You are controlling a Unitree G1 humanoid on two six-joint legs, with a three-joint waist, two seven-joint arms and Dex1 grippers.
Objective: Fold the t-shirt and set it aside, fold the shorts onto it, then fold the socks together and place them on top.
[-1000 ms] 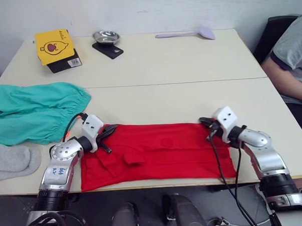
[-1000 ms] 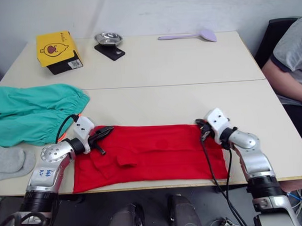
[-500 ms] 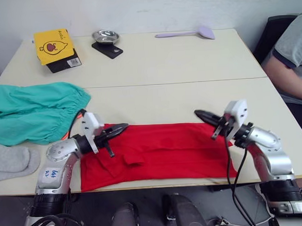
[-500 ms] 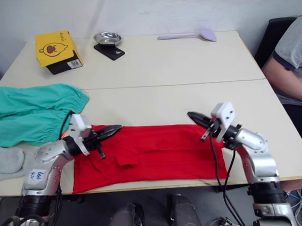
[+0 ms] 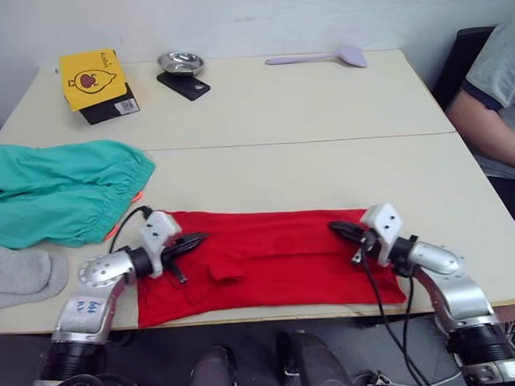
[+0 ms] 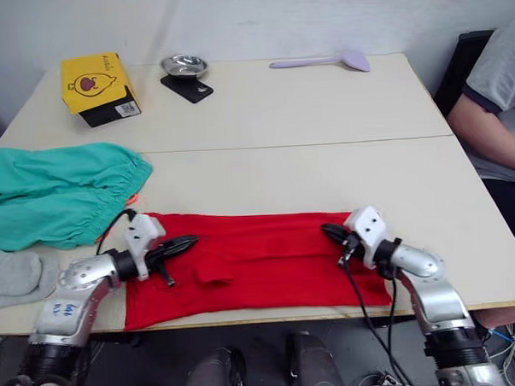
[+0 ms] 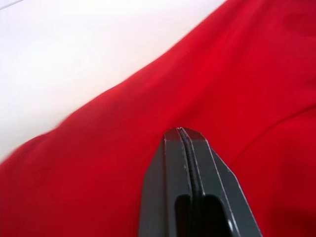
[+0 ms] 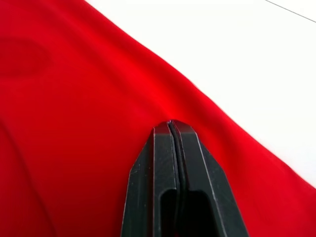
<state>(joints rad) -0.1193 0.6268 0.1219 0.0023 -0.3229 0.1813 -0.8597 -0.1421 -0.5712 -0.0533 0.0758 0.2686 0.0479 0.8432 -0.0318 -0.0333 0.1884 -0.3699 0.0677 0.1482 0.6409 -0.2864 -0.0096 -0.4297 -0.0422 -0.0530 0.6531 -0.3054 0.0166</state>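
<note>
T-shirt (image 5: 273, 261), bright red, lies folded into a long band on the worktop (image 5: 322, 113), both clenched jaws empty above its nine and three o'clock ends.

You see the red t-shirt (image 5: 269, 261) folded into a long band at lower centre, teal shorts (image 5: 56, 189) crumpled at left, grey socks (image 5: 17, 276) below them.

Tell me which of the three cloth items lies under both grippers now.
The red t-shirt, a long folded band at the table's near edge. The teal shorts and grey socks lie apart, to the robot's left.
</note>
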